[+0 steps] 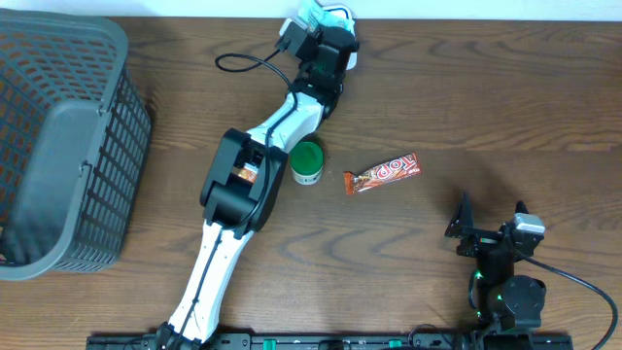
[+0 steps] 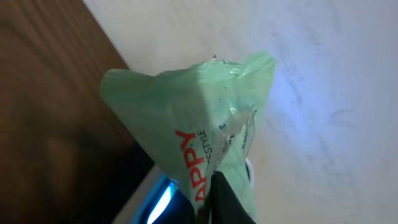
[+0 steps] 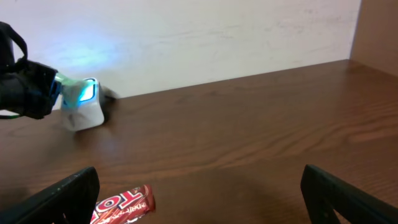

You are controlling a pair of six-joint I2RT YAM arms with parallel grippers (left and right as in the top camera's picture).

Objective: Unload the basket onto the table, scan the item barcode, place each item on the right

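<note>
The item is a pale green plastic packet (image 2: 199, 106) with red lettering. My left gripper (image 2: 208, 194) is shut on its lower edge, one dark finger (image 2: 229, 202) lying across it. No barcode shows on the side I see. Overhead, the left arm reaches to the table's far edge, where the left gripper (image 1: 313, 21) holds the packet (image 1: 309, 10) by the white scanner (image 1: 342, 16). The scanner (image 3: 84, 102) glows blue in the right wrist view. My right gripper (image 3: 199, 193) stands open and holds nothing, near the front right (image 1: 493, 216).
A red candy bar (image 1: 382, 174) lies mid-table, just ahead and left of the right gripper (image 3: 121, 204). A small green-lidded tub (image 1: 308, 162) stands beside the left arm. A grey mesh basket (image 1: 58, 146) fills the left side. A wall runs behind the scanner.
</note>
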